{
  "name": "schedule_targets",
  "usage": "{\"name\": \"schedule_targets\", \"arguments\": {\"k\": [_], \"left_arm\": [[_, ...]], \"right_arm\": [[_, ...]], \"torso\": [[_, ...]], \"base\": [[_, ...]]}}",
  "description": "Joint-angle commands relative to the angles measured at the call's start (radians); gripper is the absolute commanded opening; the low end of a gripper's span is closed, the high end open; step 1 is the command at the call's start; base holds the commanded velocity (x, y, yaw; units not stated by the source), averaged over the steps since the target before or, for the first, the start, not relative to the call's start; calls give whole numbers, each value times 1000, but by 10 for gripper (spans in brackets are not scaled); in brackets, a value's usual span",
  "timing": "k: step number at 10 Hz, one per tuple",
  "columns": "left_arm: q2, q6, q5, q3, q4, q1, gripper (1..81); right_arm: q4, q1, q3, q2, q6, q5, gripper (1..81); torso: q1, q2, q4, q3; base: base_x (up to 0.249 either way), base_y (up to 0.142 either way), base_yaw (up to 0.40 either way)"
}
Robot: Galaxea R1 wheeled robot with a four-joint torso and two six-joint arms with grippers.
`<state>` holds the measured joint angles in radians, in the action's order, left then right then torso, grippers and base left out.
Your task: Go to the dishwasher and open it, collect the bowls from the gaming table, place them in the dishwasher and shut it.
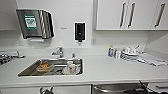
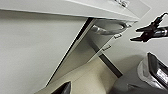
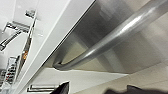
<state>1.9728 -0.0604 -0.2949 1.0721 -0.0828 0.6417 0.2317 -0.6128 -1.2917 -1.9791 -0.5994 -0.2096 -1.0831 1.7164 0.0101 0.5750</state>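
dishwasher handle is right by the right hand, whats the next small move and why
Probably ease the right hand onto the dishwasher's bar handle and close on it: the steel door looks shut under the counter, and the hand hangs just short of the bar.

Head view: the dishwasher (image 1: 117, 88) is being cut off by the lower edge, only its top strip and bar handle showing. The right end effector (image 1: 145, 86) is appearing there as a dark blur, finger state indeterminable. Items in the sink (image 1: 30, 71) and crockery (image 1: 128, 53) on the table (image 1: 110, 68) are blurring slightly but still recognisable.
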Motion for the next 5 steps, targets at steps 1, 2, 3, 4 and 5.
{"name": "schedule_targets", "arguments": {"k": [1, 2, 3, 4, 5], "left_arm": [[-12, -2, -10, 2, -8, -96, 811], [-5, -2, -10, 12, -8, -89, 811], [0, -2, -10, 19, -5, -81, 811], [2, -1, -9, 22, -3, -76, 811], [0, -1, -7, 23, -3, -76, 811]], "right_arm": [[11, 245, -53, 43, -150, -206, 811], [-6, 277, -107, 25, -231, -270, 811], [-29, 300, -155, 0, -277, -343, 811], [-67, 310, -206, -38, -319, -419, 811], [-87, 310, -241, -69, -342, -448, 811]], "torso": [[0, 0, 0, 0], [0, 0, 0, 0], [0, 0, 0, 0], [0, 0, 0, 0], [0, 0, 0, 0]], "base": [[0, 0, 0], [0, 0, 0], [0, 0, 0], [0, 0, 0], [0, 0, 0]]}}
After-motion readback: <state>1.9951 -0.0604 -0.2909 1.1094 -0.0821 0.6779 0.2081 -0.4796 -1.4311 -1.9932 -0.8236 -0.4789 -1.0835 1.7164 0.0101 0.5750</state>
